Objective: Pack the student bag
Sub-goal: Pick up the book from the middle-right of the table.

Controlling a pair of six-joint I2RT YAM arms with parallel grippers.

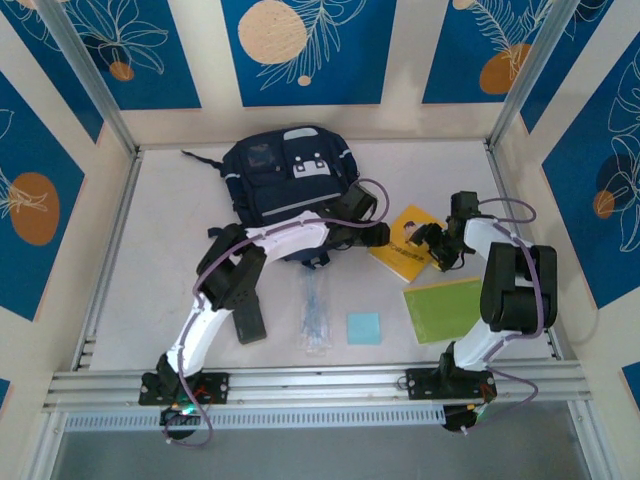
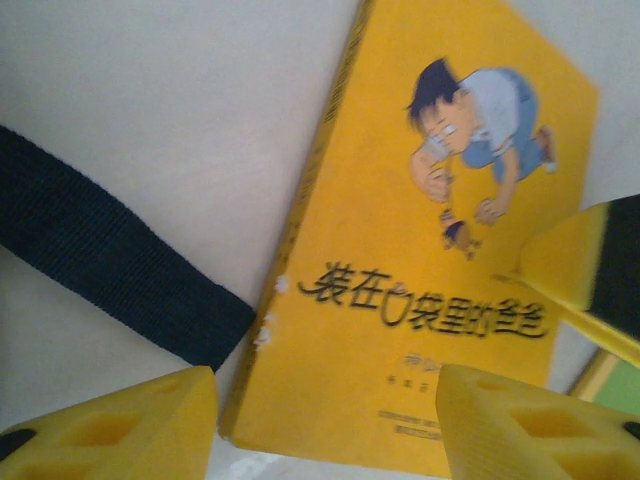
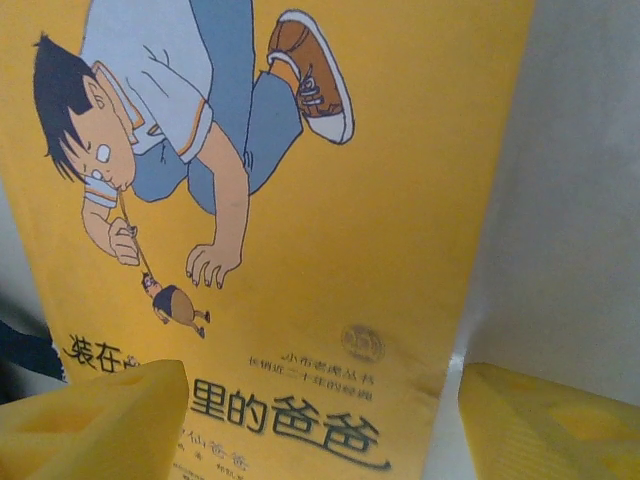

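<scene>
The pale grey worktop (image 1: 150, 250) carries the student bag (image 1: 285, 180), which lies flat at the far middle. Just off the bag's near right corner lies a yellow book (image 1: 408, 243) with a cartoon boy on its cover. A black strap (image 2: 110, 265) lies on the bare surface beside its spine. Further right and nearer than the bag lies a green book (image 1: 445, 308). On the bag's near side lie a clear packet (image 1: 316, 318) and a light blue square pad (image 1: 363, 328). To the bag's near left lies a black oblong object (image 1: 249, 320).
</scene>
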